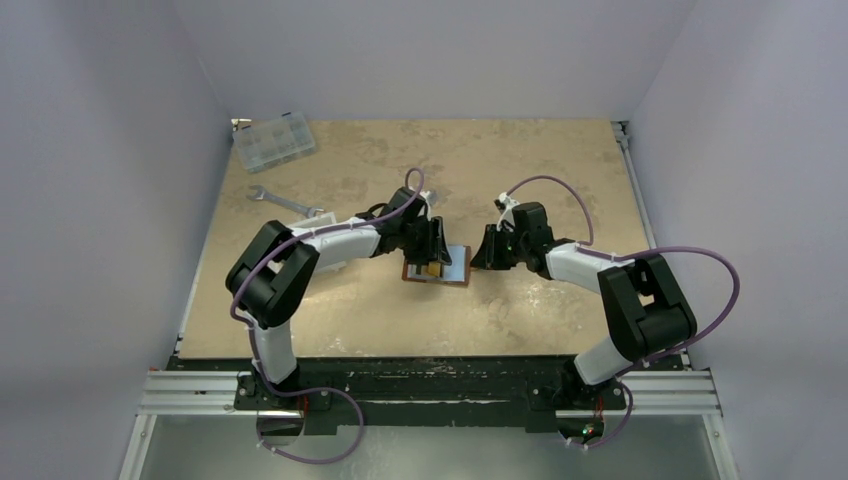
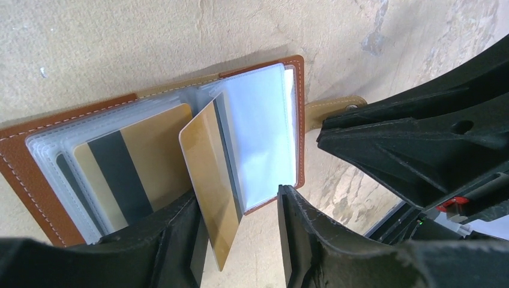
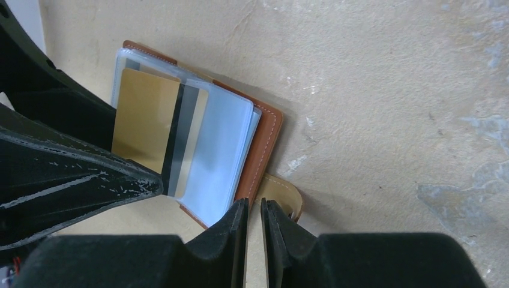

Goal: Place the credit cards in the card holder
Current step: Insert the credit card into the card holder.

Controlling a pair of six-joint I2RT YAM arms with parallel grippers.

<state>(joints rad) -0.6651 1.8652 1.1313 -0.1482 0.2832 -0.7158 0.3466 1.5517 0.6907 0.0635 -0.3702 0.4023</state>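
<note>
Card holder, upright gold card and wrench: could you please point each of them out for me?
card holder [image 3: 266,135]: right wrist view, on its stitched brown leather edge.
upright gold card [image 2: 204,174]: left wrist view, on its gold face.
wrench [image 1: 288,203]: top external view, mid-handle.

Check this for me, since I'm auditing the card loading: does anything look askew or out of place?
Yes. The tilted gold card stands on edge between the left gripper's open fingers instead of lying flat in the card holder. The second gold card sits flat in its sleeve.
</note>
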